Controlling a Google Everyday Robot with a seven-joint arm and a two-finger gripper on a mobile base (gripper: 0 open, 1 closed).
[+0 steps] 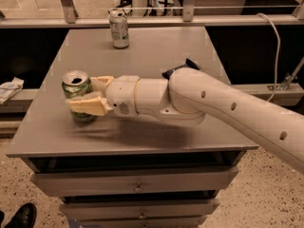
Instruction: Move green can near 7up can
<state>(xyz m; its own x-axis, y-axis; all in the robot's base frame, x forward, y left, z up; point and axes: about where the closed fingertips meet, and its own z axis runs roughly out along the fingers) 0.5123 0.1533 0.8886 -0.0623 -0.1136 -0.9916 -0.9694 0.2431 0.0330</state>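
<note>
The green can [77, 90] stands upright near the left front of the grey table [156, 46]; it is light green with an open silver top. My gripper [83, 95] reaches in from the right, with one finger in front of the can and one behind it, closing toward its sides. The can still rests on the table. The 7up can [118, 28], silvery white, stands upright at the far edge of the table, well behind the green can. My arm [213, 103] crosses the table's right half.
The table is a cabinet with drawers [137, 186] below its front edge. A railing [190, 19] runs behind the far edge. A white cable [276, 42] hangs at the right. A crumpled white item [9, 88] lies on a ledge to the left. A shoe [21, 216] is at the bottom left.
</note>
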